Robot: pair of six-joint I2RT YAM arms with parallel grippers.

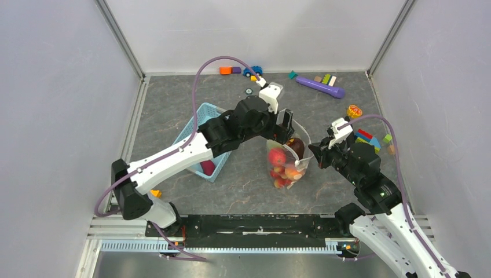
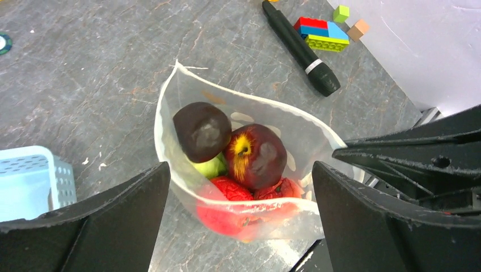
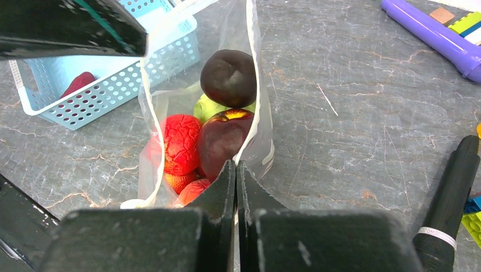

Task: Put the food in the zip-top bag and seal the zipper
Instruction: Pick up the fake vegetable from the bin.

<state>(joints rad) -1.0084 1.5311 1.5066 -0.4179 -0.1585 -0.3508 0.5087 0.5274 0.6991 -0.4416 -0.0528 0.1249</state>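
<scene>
So the right gripper (image 3: 235, 170) is pinched tight on the zip-top bag (image 3: 262, 144) rim, propping the mouth up mid-table; left gripper (image 2: 239, 170) hangs spread wide over the food (image 2: 255, 156) inside.

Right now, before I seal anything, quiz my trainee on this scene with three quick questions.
1. True or false: the left claw hangs open above the zip-top bag.
2. Which claw pinches the bag's rim? A the left, B the right claw, C neither.
3. Fill in: one red food piece lies in the light blue ____.
Key: 1 true; 2 B; 3 basket.
</scene>
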